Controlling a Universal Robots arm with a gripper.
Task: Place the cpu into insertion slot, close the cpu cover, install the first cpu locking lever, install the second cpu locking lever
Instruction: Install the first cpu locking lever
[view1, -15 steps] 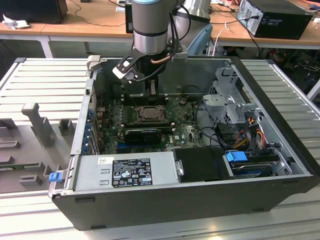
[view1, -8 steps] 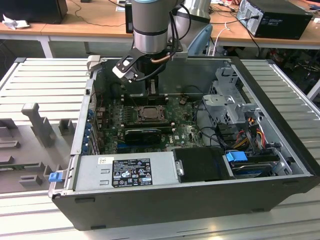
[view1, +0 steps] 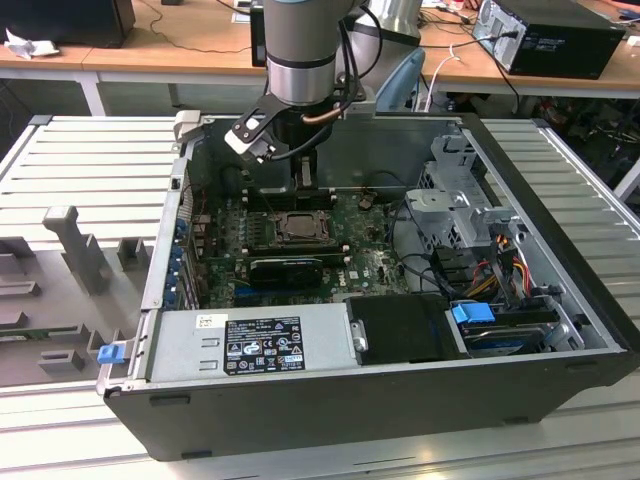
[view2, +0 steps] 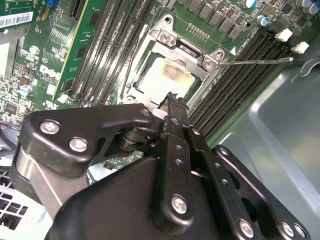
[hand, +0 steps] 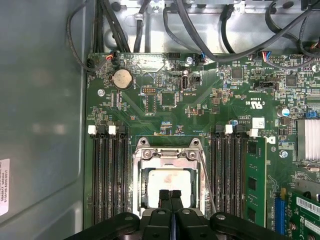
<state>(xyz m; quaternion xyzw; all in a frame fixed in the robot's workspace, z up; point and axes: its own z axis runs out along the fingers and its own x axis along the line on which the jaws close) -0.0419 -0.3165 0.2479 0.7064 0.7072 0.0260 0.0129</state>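
In the exterior view, an open dark-grey metal computer case (view1: 560, 300) lies on a grey slatted counter (view1: 80, 150). The arm reaches down into it and its black fingers (view1: 305, 180) hang just above the silver-framed square insertion slot (view1: 275, 230). A long black finned block (view1: 285, 268) lies just beside the slot. A silver power-supply box (view1: 250, 340) and a grey drive cage (view1: 455, 200) with bundled cables stand farther off, so the room straight above the slot is open. In the second wrist view the fingers (view2: 175, 107) are pressed together with nothing between them, their tips at the near edge of the slot. The flat square cpu (view2: 165, 75) with a stained silver-grey top lies face up inside the slot. The thin silver-grey cpu cover (view2: 185, 47) frames the chip through its square window. A thin wire lever (view2: 255, 61) stretches away from one corner across the long black memory slots (view2: 240, 80), towards the grey case wall (view2: 280, 125). In the first wrist view the fingertips meet over the chip's near edge. The chip's sides run parallel to the memory slots flanking it on both sides. Another slim rod (hand: 207, 180) slants along one side of the frame. A green memory module (hand: 255, 180) stands well apart, and a round coin battery (hand: 121, 78) and black cables (hand: 200, 30) lie beyond the far side.
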